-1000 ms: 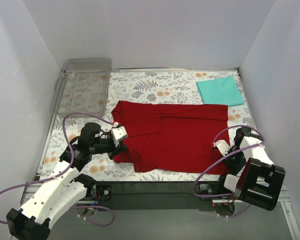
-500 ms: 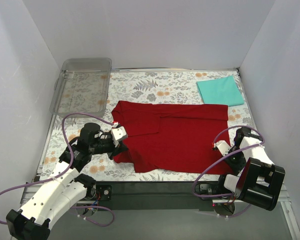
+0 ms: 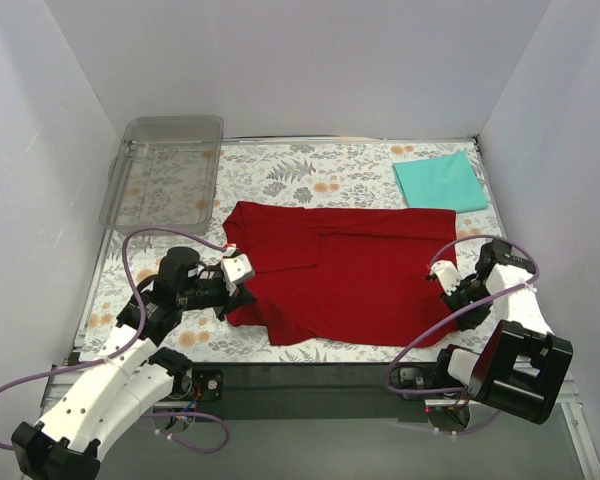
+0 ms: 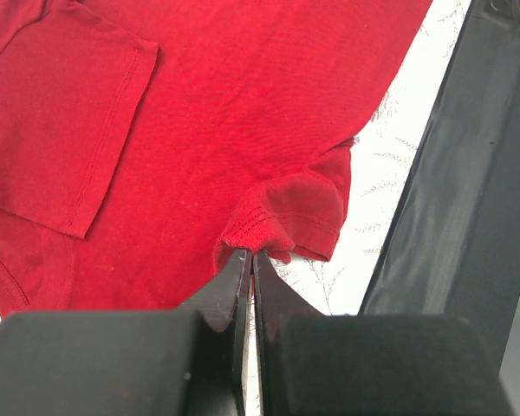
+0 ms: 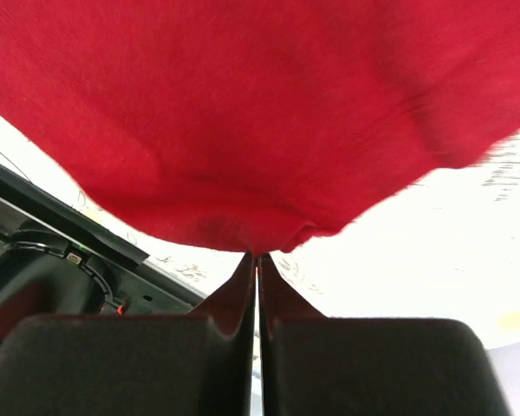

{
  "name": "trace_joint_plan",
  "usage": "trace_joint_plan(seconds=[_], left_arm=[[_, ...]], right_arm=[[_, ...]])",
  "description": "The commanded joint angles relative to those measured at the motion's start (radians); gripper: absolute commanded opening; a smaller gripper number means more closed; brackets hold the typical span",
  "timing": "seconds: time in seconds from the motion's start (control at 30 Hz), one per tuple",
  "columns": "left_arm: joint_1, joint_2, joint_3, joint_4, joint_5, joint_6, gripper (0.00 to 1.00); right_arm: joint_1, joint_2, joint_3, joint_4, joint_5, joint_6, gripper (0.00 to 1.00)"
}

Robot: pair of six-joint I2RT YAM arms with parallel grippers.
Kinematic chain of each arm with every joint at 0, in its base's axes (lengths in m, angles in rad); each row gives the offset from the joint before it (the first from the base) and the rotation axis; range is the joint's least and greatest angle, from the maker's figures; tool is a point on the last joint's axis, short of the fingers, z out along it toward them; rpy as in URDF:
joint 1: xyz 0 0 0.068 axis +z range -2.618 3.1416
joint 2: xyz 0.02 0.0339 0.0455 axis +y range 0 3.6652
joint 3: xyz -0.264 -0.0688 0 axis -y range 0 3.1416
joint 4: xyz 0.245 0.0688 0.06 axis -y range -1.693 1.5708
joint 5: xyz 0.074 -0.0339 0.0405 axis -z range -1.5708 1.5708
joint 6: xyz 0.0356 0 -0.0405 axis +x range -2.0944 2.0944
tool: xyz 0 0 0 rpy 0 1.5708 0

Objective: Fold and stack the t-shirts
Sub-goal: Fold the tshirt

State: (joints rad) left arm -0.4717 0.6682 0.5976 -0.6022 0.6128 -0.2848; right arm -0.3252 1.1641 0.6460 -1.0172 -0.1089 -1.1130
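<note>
Two shirts lie on the floral mat (image 3: 310, 165). At the mat's far left corner sits a clear plastic tray (image 3: 165, 170), overhanging the left edge a little. Nearer and just to its right, the left gripper (image 3: 244, 290) reaches in from the left edge; its fingers (image 4: 230, 290) are pressed together on a small bunch of stitched hem at the left end of the dark red t-shirt (image 3: 350, 275), and the left wrist view shows the cloth puckered right at the tips. The red shirt is spread across the middle of the mat, its long side running left to right, its near edge close to the mat's near edge and its far left corner right beside the tray. A sleeve (image 4: 69, 130) lies folded flat over the body on the left part. At the shirt's right edge, towards its near corner, the right gripper (image 3: 450, 290) is clamped on the fabric; the right wrist view shows the red cloth gathered into a pinch at the closed tips and raised off the mat. The teal t-shirt (image 3: 440, 182) rests folded into a flat rectangle at the mat's far right corner, apart from the red one.
</note>
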Motion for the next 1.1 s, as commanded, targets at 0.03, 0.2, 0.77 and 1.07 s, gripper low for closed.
trace_joint_plan(seconds=[0.03, 0.2, 0.77, 1.07], left_arm=[[-0.002, -0.018, 0.025, -0.008, 0.001, 0.006, 0.0], [-0.004, -0.033, 0.025, -0.007, -0.002, -0.005, 0.0], [-0.002, -0.133, 0.155, 0.093, -0.205, -0.284, 0.0], [-0.004, -0.144, 0.163, 0.068, -0.298, -0.358, 0.0]], right_arm=[[-0.002, -0.038, 0.086, -0.07, -0.081, -0.018, 0.01], [-0.003, -0.053, 0.213, -0.121, -0.149, -0.01, 0.01], [-0.026, -0.038, 0.365, -0.15, -0.368, 0.031, 0.01], [-0.075, 0.038, 0.461, -0.144, -0.471, 0.056, 0.01]])
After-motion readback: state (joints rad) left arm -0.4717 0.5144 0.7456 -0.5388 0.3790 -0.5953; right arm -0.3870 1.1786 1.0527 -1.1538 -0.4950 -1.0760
